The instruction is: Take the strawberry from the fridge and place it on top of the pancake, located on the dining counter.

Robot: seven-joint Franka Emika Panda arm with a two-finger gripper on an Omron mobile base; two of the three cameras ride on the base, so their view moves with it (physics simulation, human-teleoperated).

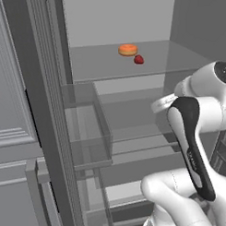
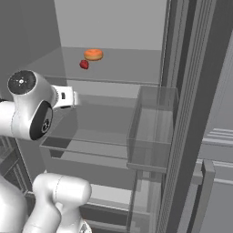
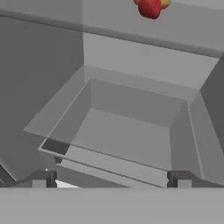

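Fridge: tall dark grey appliance (image 1: 41,112), door swung open, pale grey inside with glass shelves.
Upper shelf: clear glass pane (image 1: 99,62) across the compartment, carrying two items.
Strawberry: tiny dark-red roundish berry (image 1: 139,59) on the upper shelf, towards its front, just beside the orange disc; in the hand view it sits at the top edge (image 3: 149,8).
Disc: flat round orange piece (image 1: 128,49), directly behind the strawberry, close to it; whether they touch cannot be told.
Door bin: transparent box-shaped bin (image 2: 152,129) on the inside of the open door, nothing seen in it.
Lower shelf: glass pane (image 3: 127,131) below the berry's shelf, straight ahead of the hand.
Arm: white jointed arm with dark joints (image 1: 194,144) raised before the open compartment, below the level of the upper shelf.
Jaws: two-finger gripper (image 3: 111,178), the two dark tips spread wide apart, released, holding nothing, well apart from the strawberry.
Writing: no legible brand, label or text on any surface.
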